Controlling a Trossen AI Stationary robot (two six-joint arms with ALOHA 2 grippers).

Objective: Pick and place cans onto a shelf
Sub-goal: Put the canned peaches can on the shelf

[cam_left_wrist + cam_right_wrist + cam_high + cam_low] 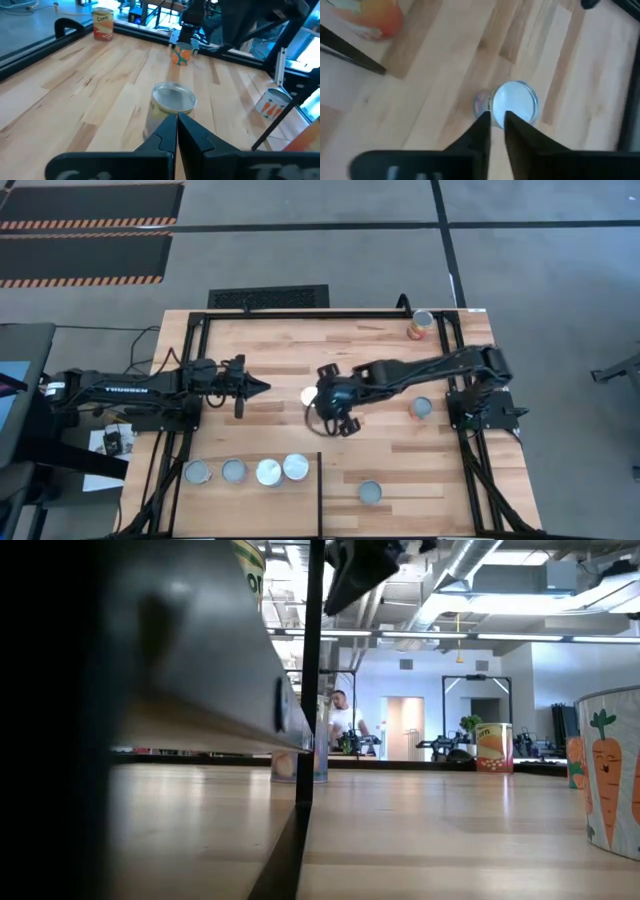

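Step in hand, as I judge it: the left gripper is next to pick, while the right gripper (338, 412) backs away over the tabletop — the can with the shiny top (309, 395) stands just beside it toward the left arm. To do it well, spread the fingers before dropping, centre them over the can's round top, then come straight down so the can isn't knocked over.

Right gripper state: in the right wrist view its fingers (481, 131) are nearly together with only a thin gap, holding nothing, a pale-topped can (512, 104) showing past them.

Left gripper (252, 387) waits near the left side, fingers closed to a point, empty — aimed toward the same can.

Four cans (248, 471) already sit in a row on the shelf (250, 490) at the near edge; others are scattered, including a corn can (421, 326) at the far corner.
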